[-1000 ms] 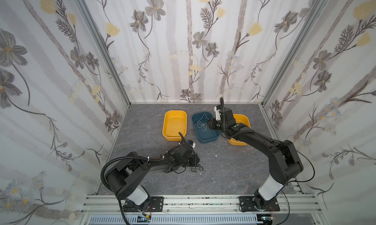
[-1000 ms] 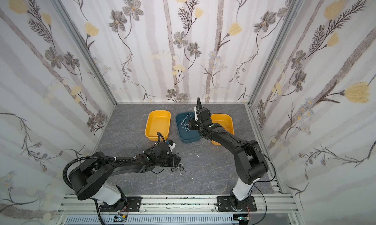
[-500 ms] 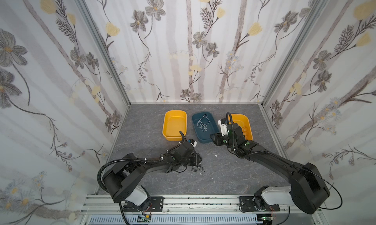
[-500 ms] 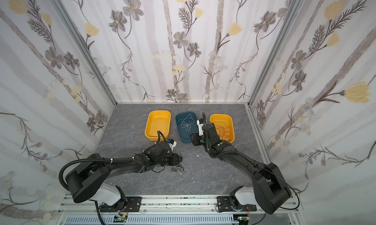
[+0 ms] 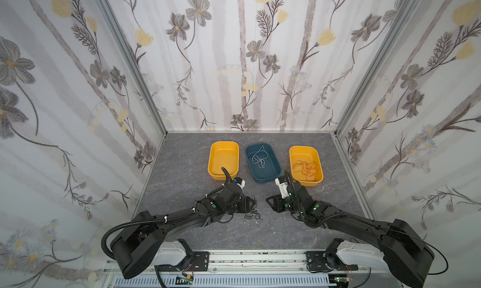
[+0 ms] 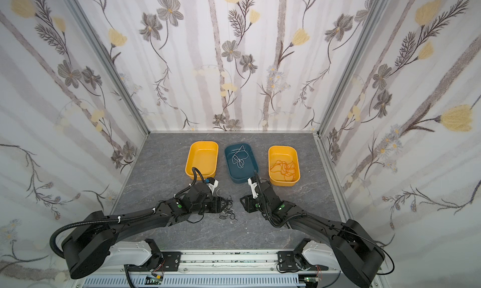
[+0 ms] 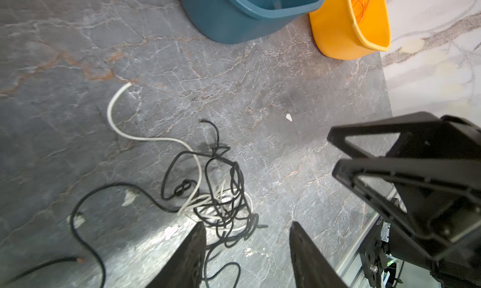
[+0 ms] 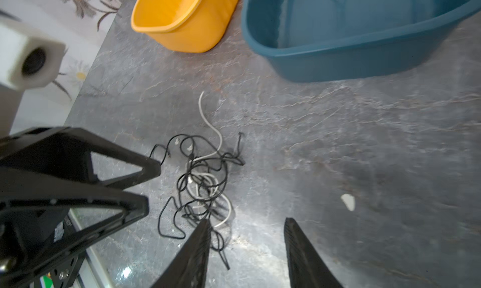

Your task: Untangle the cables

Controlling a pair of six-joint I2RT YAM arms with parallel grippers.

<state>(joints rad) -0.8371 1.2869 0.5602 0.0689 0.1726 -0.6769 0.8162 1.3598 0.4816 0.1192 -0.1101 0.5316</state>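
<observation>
A tangle of thin black and white cables (image 5: 252, 214) (image 6: 228, 213) lies on the grey table between my two grippers. The left wrist view shows the cables (image 7: 221, 195) just ahead of my left gripper (image 7: 247, 224), which is open and holds nothing; one black strand runs between its fingers. My right gripper (image 8: 246, 219) is also open and empty, with the tangle (image 8: 203, 180) beside one fingertip. In both top views the left gripper (image 5: 250, 204) and right gripper (image 5: 269, 203) face each other low over the table. A white cable (image 5: 260, 156) lies in the blue bin, and orange cables (image 5: 307, 167) lie in the right yellow bin.
Three bins stand in a row behind the grippers: a yellow bin (image 5: 216, 175) on the left, the blue bin (image 5: 263, 180) in the middle, and a yellow bin (image 5: 307, 184) on the right. A small white scrap (image 7: 289, 117) lies on the table. Patterned walls enclose the table.
My left gripper has opened over the tangle. My right arm has swung from above the blue bin down to the table beside the tangle, leaving the white cable in that bin.
</observation>
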